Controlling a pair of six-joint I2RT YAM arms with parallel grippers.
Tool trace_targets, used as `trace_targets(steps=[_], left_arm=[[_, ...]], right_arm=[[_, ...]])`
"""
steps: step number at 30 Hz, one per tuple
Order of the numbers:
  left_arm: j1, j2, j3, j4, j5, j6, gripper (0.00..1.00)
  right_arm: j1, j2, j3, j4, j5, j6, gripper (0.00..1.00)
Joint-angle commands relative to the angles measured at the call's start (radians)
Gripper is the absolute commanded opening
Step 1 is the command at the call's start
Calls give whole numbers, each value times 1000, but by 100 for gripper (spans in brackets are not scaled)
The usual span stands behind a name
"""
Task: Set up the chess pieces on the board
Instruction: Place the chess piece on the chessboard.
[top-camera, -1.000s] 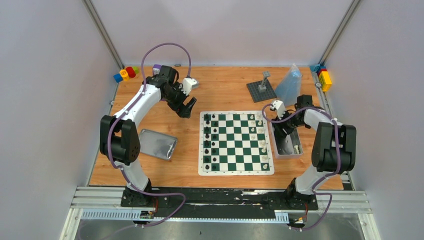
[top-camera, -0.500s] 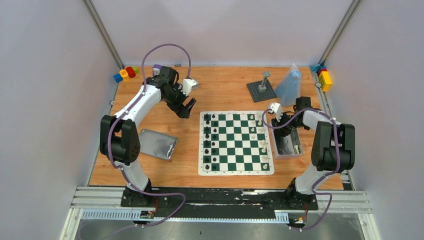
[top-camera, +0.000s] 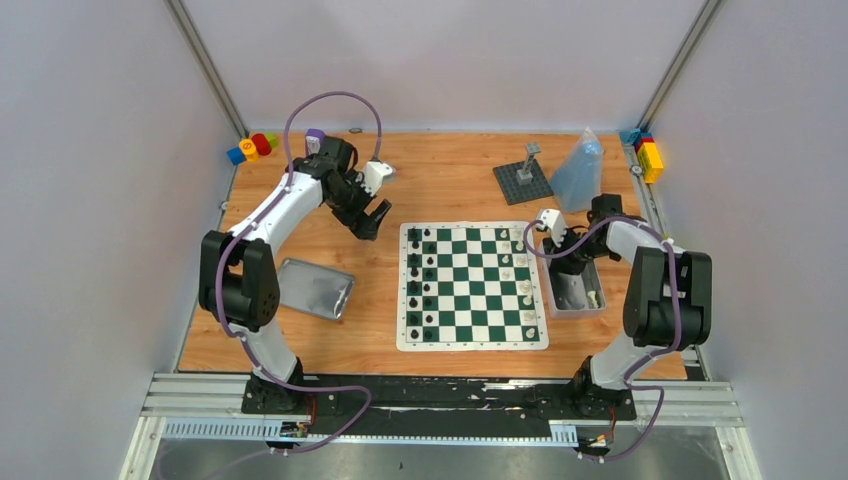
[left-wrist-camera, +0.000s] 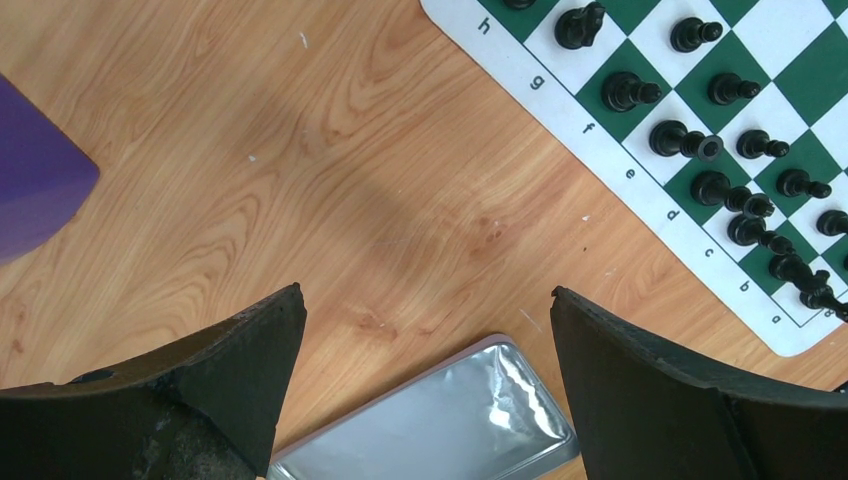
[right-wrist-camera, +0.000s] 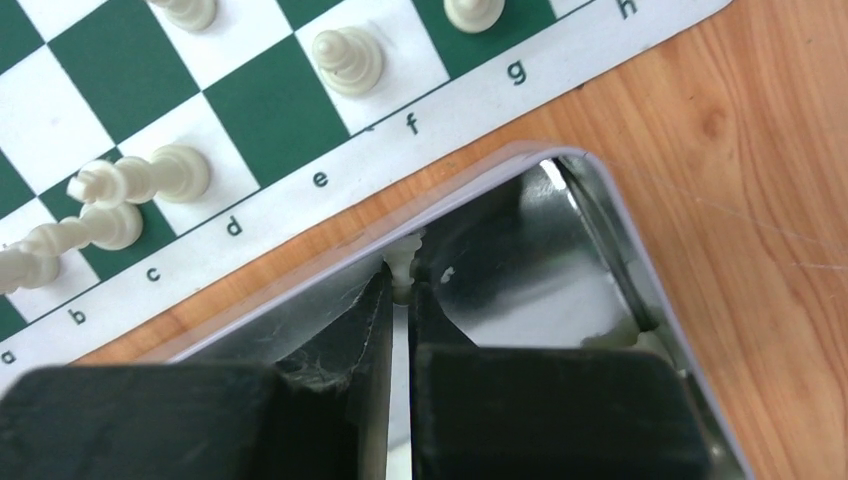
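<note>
1. Chess pieces (top-camera: 428, 262), small glossy plastic, line the checkered board (top-camera: 472, 285) (black left, cream right).
2. We see the right gripper (right-wrist-camera: 403, 285) pinching one cream piece (right-wrist-camera: 404, 255) inside a shiny tin (right-wrist-camera: 600, 230).
3. Left gripper (left-wrist-camera: 425, 292) spread wide; second tin (left-wrist-camera: 440, 425) beside the board.

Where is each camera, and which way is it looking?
Top: above and behind the robot, looking down at the board; both arms show.
Left wrist: on the left arm, looking down at black pieces and a silver tin; open left end effector shows.
Right wrist: on the right arm, looking into a metal tray; right end effector shut on a white piece.
Shared: top and left wrist both see that silver tin.
</note>
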Motion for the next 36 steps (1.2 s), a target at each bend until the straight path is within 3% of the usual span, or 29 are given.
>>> trace_targets(steps=[1, 9, 13, 19, 24, 36], left_arm=[[7, -70, -20, 18, 5, 0, 100], [7, -113, -49, 36, 6, -13, 100], [7, -129, -52, 46, -23, -54, 100], [10, -161, -27, 30, -117, -136, 100], [28, -192, 9, -7, -147, -179, 100], [49, -278, -28, -3, -161, -202, 100]], right_arm=[[6, -71, 4, -83, 46, -20, 0], [12, -164, 30, -178, 122, 7, 0], [78, -217, 61, -235, 175, 51, 0], [388, -303, 86, -263, 380, 146, 0], [638, -237, 122, -293, 597, 204, 0], [913, -10, 175, -316, 853, 228, 4]])
